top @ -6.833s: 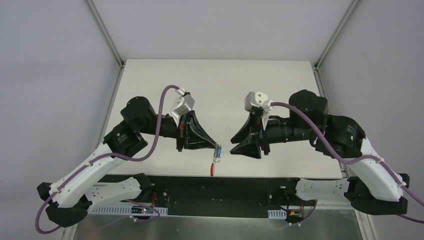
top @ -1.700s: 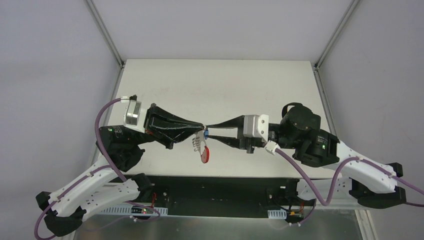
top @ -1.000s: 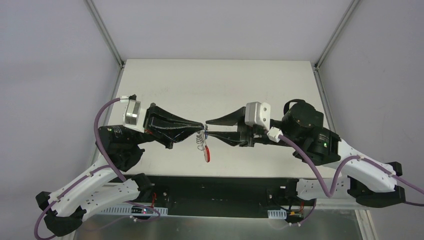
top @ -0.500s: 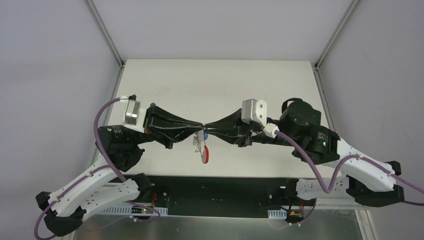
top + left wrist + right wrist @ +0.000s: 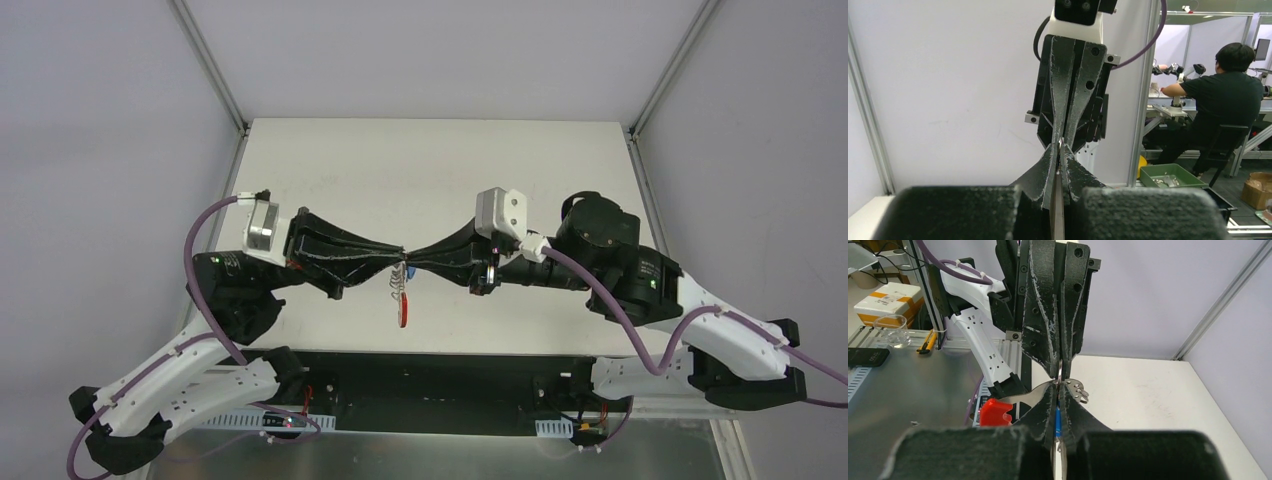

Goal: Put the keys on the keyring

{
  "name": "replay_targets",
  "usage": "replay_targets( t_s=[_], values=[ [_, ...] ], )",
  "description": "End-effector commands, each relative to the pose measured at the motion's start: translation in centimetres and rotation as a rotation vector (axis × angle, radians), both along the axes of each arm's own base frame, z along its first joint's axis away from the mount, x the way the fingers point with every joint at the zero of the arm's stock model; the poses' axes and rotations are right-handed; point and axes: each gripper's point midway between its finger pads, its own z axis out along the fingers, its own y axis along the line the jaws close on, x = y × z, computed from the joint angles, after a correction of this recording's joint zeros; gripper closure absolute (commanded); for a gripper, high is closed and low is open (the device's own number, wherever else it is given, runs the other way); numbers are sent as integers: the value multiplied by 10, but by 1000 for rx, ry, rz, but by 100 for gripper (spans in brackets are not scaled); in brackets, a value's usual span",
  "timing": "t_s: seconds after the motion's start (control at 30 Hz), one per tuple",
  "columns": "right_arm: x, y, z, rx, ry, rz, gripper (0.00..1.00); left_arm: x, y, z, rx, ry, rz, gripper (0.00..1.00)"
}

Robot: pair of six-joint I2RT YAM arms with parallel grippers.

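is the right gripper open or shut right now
Shut. The right gripper has its fingers pressed together in the right wrist view, with the blue tag of the keys pinched between them.

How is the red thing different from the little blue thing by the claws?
The red strip is bright red; the blue tag is blue. The red strip hangs free from the silver rings; the blue tag is pinched between the right claw's fingers. The red strip looks bigger; the blue tag shows only as a sliver. Both are up in the air, off the table, where the left claw meets the right.
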Motion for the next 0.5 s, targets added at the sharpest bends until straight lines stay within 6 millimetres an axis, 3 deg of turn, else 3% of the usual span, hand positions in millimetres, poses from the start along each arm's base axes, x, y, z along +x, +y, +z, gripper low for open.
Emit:
replay_targets(
  t_s=[0.0,0.2,0.47],
  values=[
    [12,-16,29,48,53,-95,100,-27,11,3,53,-35,-68,100],
    [5,-32,22,-19,130,-95,100,-29,19,-25,169,39,-37,90],
    [-5,-44,2,-143,226,-77,100,-32,21,-34,249,69,-35,75]
  ],
)
